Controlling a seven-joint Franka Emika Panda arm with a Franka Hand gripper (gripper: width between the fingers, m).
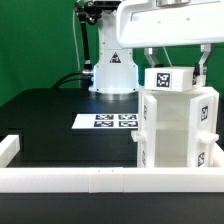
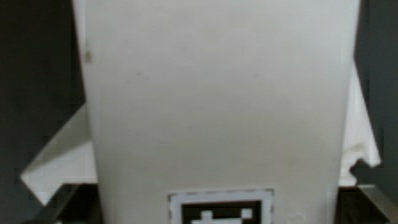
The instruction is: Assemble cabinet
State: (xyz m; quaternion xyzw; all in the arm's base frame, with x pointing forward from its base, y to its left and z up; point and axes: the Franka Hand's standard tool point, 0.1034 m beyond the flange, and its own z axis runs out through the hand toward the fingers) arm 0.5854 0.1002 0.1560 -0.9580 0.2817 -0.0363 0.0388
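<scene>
Base of the cabinet hidden by the rail.

Ext. view: bright, even overhead light; white cabinet (image 1: pixel 178 122) and rail (image 1: pixel 100 180) near blown-out, glare on arm housing (image 1: pixel 160 20), soft shadows on black table (image 1: pixel 50 115). Wrist view: dimmer, greyish, low-res w/ overall blur; tag (image 2: pixel 221 208) edges soft, corners dark.
</scene>
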